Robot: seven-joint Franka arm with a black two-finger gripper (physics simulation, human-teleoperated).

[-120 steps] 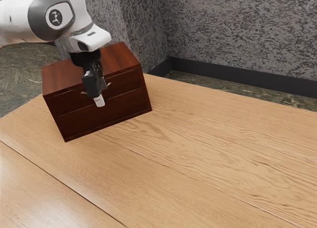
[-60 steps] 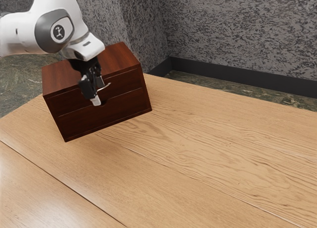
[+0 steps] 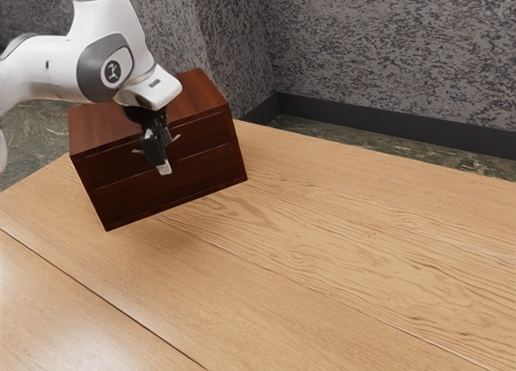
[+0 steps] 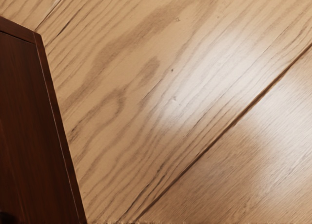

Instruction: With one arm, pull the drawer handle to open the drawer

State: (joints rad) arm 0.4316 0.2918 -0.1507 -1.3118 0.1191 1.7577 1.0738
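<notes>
In the exterior view, a dark red-brown wooden drawer box (image 3: 101,129) is seen standing on a light, oak-grained wooden table (image 3: 339,250). It sits near the table's far corner toward the exterior view's left and is turned at an angle to the plank seams. A white robot arm (image 3: 89,60) is brought in from the exterior view's left and bent down over the box's top. The black two-finger gripper (image 3: 160,161) is thereby held against the box's front face, at the level of the upper drawer (image 3: 205,135). A thin silver drawer handle (image 3: 175,136) is glimpsed just beside the gripper, on either side; the middle of it is hidden behind the gripper. Whether the gripper is wide, narrow or closed on the handle cannot be told from this angle. A grey speckled wall (image 3: 387,48) with a dark skirting strip (image 3: 403,125) is seen behind the table.

In the wrist view, the box's polished dark face (image 4: 24,136) and its straight edge are seen close under the hand. Beside it the table (image 4: 170,87) is shown in detail, with its grain, two plank seams and a soft patch of reflected light.

The box's front is divided by one horizontal seam into the upper drawer and a lower drawer (image 3: 177,181). Both fronts are seen lying flush with the face, so the upper drawer appears shut.
</notes>
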